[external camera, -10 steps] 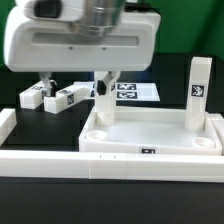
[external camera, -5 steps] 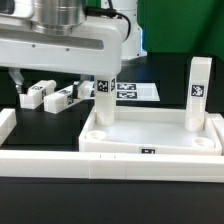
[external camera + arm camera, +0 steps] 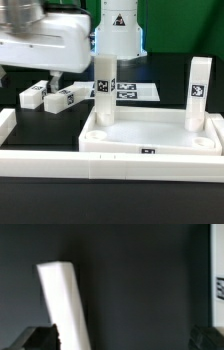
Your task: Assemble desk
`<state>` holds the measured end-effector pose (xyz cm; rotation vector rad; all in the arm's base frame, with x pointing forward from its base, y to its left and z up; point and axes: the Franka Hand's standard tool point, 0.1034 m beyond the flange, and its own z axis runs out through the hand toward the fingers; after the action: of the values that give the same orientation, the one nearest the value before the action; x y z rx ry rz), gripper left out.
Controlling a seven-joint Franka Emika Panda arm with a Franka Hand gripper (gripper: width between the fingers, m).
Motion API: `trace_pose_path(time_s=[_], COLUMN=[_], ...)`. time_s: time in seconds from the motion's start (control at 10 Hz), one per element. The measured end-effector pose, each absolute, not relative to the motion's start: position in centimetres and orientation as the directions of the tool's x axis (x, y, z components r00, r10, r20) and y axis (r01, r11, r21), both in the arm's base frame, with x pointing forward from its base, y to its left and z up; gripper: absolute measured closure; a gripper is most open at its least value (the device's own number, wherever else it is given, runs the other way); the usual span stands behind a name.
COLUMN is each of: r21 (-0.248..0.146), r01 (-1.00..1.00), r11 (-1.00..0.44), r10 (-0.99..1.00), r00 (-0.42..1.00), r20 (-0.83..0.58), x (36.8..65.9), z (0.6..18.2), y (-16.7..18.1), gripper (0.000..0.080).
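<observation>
At the exterior view's left, above two loose leg blocks (image 3: 66,98), the gripper (image 3: 30,80) hangs wide open and empty, the tabletop (image 3: 120,150) beside it bearing upright legs (image 3: 103,85) at both far corners; next, probably, squarely grasping a third leg.

Arm status: jaws fully open, gripping nothing.
I see the white, boxy two-finger gripper (image 3: 30,82) at the exterior view's upper left, blurred and pointing downward; its dark fingers (image 3: 56,78) stand wide apart, with the wrist view confirming the spread.
</observation>
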<state>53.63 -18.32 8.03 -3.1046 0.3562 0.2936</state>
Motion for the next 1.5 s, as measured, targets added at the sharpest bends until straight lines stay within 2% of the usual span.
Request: trace_pose_path(time_s=[0.1, 0.2, 0.6, 0.8, 0.9, 1.3, 1.5], r21=[0.0, 0.008, 0.008, -0.052, -0.068, -0.069, -0.078], r01=[-0.225, -0.232, -0.229, -0.387, -0.404, -0.404, -0.455], r11=[-0.974, -0.973, -0.973, -0.921, -0.912, -0.912, -0.887], r10=[-0.221, -0.229, -0.227, -0.358, -0.367, -0.362, -0.378], r00=[0.957, 0.956, 0.957, 0.89, 0.879, 0.874, 0.813], r20=[-0.187, -0.181, -0.182, -0.281, -0.304, -0.324, -0.443], x=[52.6, 51.9, 52.0, 49.5, 49.0, 48.8, 47.2], z=[7.5, 6.9, 6.8, 5.8, 5.7, 5.5, 5.4], y=[-19.4, -19.7, -19.6, -18.9, -18.5, -18.3, -18.1], gripper=[0.0151, 0.0151, 0.0151, 0.0151, 0.0151, 0.0151, 0.0151])
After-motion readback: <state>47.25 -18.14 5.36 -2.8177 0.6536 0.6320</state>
